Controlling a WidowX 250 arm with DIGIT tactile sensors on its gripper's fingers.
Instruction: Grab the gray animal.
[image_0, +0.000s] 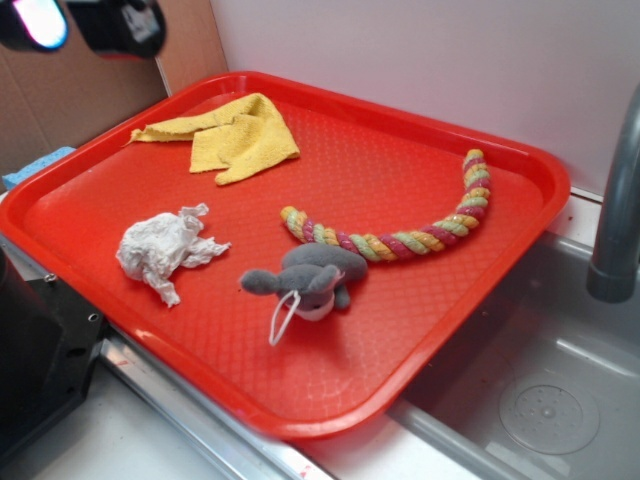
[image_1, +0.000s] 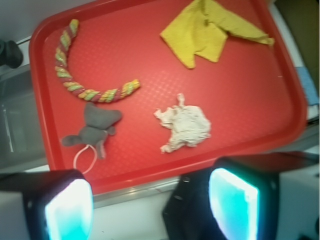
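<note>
Gray animal (image_1: 96, 129) (beside rope (image_1: 80, 75)) on red tray (image_1: 250, 100)

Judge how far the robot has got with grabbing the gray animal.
Nothing is done yet: the gray animal lies untouched on the red tray, against the rope toy. In hand: the gripper hovers open and empty, high above the tray's edge. Left: descend over it, close, lift.

Red tray (image_0: 480, 330) holds rope (image_0: 400, 243), cloth (image_0: 235, 135), paper wad (image_0: 160, 250).
</note>
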